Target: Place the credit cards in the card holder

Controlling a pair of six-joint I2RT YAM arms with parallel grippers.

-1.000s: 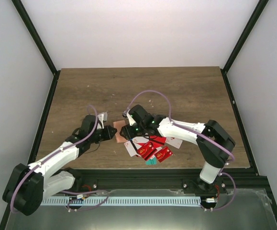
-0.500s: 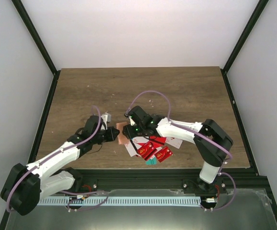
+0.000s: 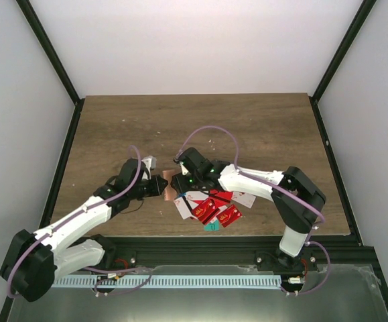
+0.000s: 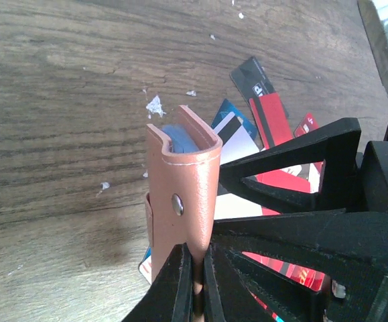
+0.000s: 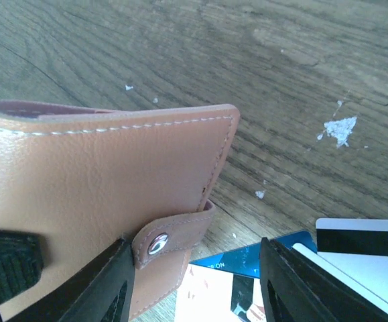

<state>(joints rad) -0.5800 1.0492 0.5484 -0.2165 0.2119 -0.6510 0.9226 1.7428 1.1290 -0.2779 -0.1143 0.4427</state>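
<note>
The salmon-brown card holder (image 4: 183,181) stands on edge above the table, its lower edge pinched by my left gripper (image 4: 195,253), which is shut on it. Something blue (image 4: 177,137) shows inside its upper fold. My right gripper (image 5: 194,288) is open, right beside the holder (image 5: 100,174). The snap strap (image 5: 173,235) lies between its fingers, against the left finger (image 5: 106,288). Credit cards (image 3: 210,204) lie in a loose pile below the right gripper (image 3: 179,182), mostly red, with a blue card (image 5: 261,258) and a white black-striped card (image 5: 361,245) close by.
The card pile spreads toward the near table edge (image 3: 200,235), with a teal card (image 3: 211,227) nearest it. Small white specks (image 4: 155,106) dot the wood. Both arms crowd the middle front of the table, and black frame posts (image 3: 53,74) flank it.
My left arm has shifted slightly right, bringing the card holder closer to the right gripper. The right gripper's jaws have narrowed a little.
</note>
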